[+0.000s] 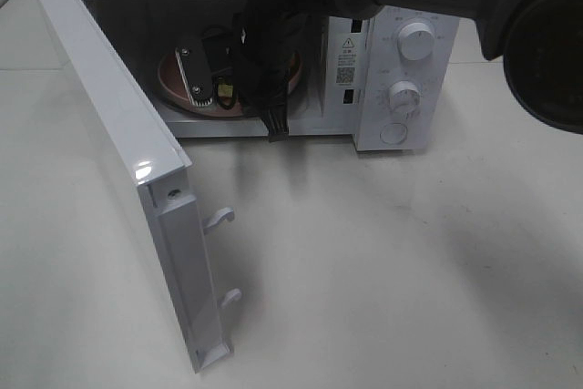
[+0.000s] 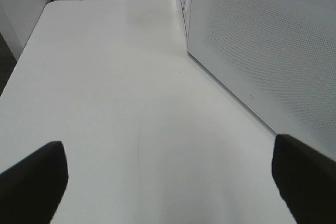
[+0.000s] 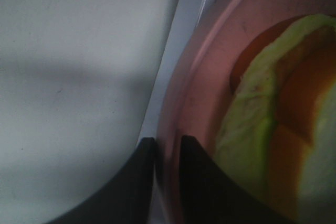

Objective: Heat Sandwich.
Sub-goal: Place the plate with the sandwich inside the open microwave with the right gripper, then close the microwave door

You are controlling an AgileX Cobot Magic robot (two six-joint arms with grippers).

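Observation:
The sandwich (image 3: 262, 129) lies on the round pink plate (image 3: 210, 72) inside the open microwave (image 1: 405, 125); green and orange filling shows at its edge. My right gripper (image 3: 168, 148) reaches into the cavity, its two dark fingers standing narrowly apart astride the plate's rim. From the high view the right arm hides most of the plate (image 1: 173, 79), and my right gripper (image 1: 208, 79) covers the sandwich. My left gripper (image 2: 168, 182) hangs open over bare white table, fingers wide apart and holding nothing.
The microwave door (image 1: 109, 125) swings far out to the left front, with two latch hooks (image 1: 220, 218) on its free edge. The control knobs (image 1: 416, 41) are on the right panel. The door's perforated outer face (image 2: 262, 51) stands close beside my left gripper.

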